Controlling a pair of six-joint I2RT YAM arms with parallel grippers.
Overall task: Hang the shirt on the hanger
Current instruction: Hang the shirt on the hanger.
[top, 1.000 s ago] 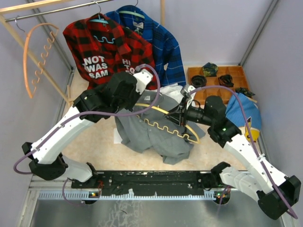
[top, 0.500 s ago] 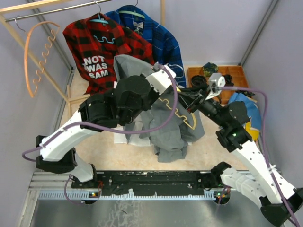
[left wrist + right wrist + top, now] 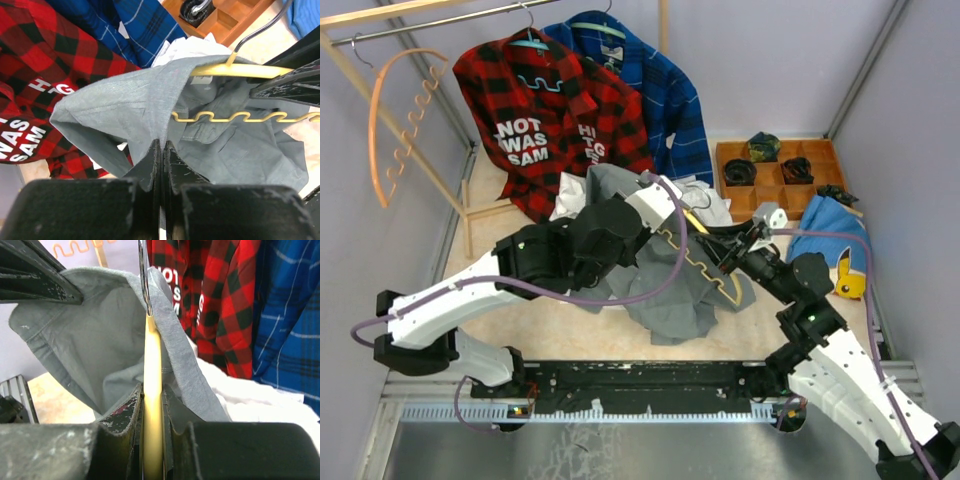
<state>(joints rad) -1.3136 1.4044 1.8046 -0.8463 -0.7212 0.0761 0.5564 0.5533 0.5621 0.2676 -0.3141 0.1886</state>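
Half the hanger under shirt

The top external camera looks steeply down from high over the near edge and takes in the whole table from a distance. The left wrist camera sits just behind the left gripper, facing the far side, very close to the grey shirt. The right wrist camera looks along the right gripper, edge-on to the hanger, facing far-left. All three views share the grey shirt, the hanger and the red-black plaid shirt.
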